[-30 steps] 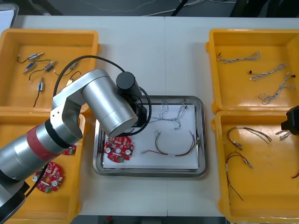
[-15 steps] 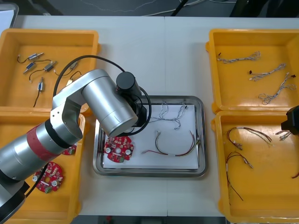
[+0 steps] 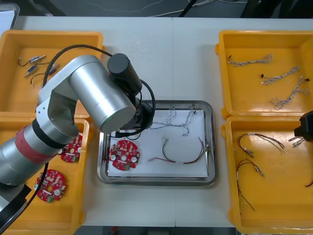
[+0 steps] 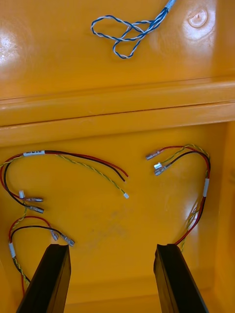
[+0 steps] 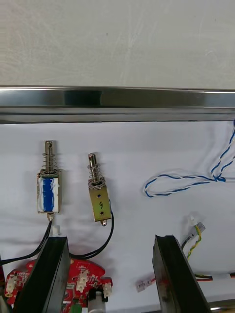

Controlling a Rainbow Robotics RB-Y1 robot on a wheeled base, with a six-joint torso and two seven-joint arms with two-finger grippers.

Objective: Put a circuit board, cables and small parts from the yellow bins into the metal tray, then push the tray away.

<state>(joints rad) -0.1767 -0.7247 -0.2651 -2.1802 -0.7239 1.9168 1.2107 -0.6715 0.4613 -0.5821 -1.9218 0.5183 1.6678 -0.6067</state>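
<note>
We've got the left gripper with fingers spread, empty, at the metal tray's left edge, over two small metal parts and a circuit board. Right gripper hangs released above a yellow bin's red-and-yellow cables.

surface: light grey table, matte, evenly lit | joint: thin seam running from the far edge toward the middle | beyond far edge: dark floor | on floor: loose pale and black cords
</note>
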